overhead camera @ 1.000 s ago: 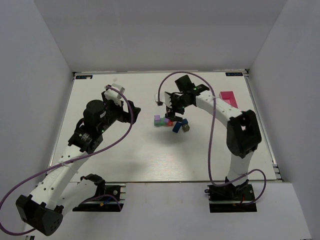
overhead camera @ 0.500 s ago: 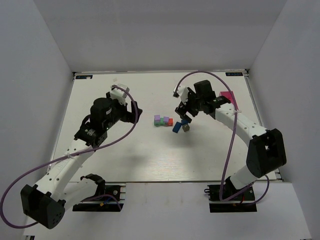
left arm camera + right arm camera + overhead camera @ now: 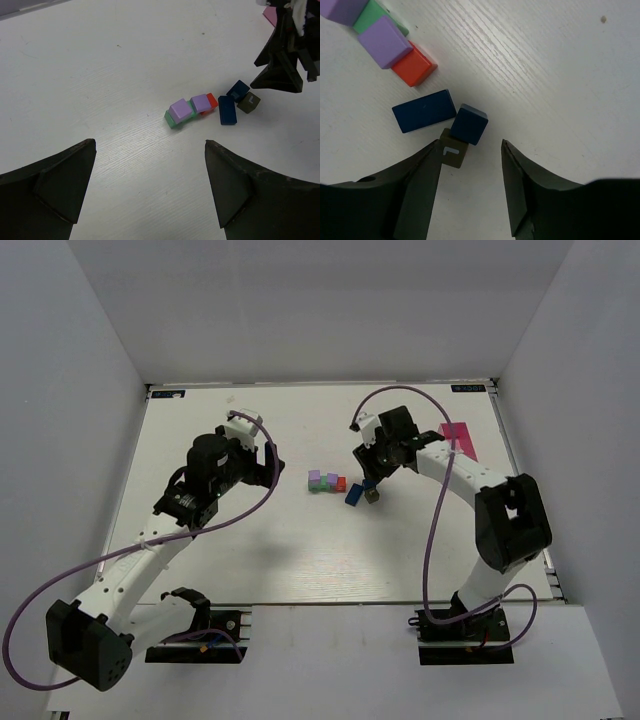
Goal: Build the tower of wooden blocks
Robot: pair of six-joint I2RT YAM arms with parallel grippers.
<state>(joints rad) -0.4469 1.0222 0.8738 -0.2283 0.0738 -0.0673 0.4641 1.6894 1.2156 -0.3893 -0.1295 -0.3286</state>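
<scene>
The small painted wood blocks lie in a loose row near the middle of the table, a little toward its far edge. Nothing stands more than two layers high.

At the row's left end two lilac cubes sit on a green block, whose edge shows below and between them. A red-orange cube touches the second lilac one. Just beside it a dark blue brick lies flat. At the brick's end a dark blue cube meets an olive-grey cube.

In the right wrist view the blue cube overlaps the grey one, and I cannot tell whether it leans on it. The green block is mostly covered, so its full shape, and whether it is one piece or two, is unclear. From above, the blocks are too small to tell their faces apart.

The olive-grey cube carries a small white L-shaped mark on its upper face. Dark labels at the table's two far corners are too small to read.

The right hand hangs over the blue and grey cubes, fingers spread, gripping nothing. The left hand is likewise released and empty, on the left-edge side of the row and well apart from it. A flat pink rectangular box lies near the far right corner.
</scene>
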